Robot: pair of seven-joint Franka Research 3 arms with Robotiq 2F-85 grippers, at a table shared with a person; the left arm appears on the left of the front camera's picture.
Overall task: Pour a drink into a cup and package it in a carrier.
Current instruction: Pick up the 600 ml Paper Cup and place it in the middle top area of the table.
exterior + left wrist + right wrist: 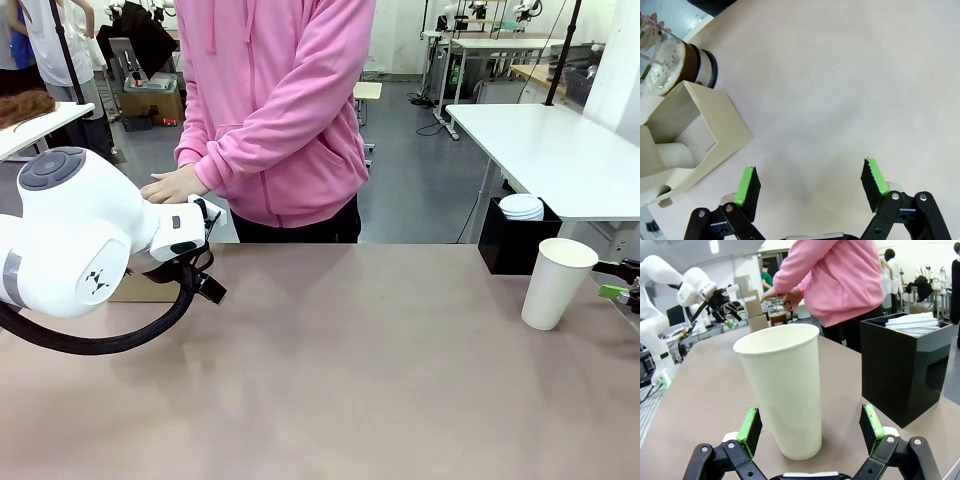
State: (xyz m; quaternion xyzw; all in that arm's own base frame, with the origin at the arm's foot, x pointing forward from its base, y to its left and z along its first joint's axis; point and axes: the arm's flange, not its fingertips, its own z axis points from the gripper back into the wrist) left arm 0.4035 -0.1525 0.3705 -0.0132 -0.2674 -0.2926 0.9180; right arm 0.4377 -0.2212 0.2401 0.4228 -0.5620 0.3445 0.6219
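Right gripper fingers spread; tall white paper cup upright on desk, apparently just ahead of them. Centre it between the fingers, then close gently at mid-height. Left gripper fingers likewise spread.

The table lay bare across the front view's centre. The cup and black box blocked its right edge; the carrier, jug and person's hand crowded the left.

Robotics lab: white worktables, bare grey floor, trailing cables, black stand poles.
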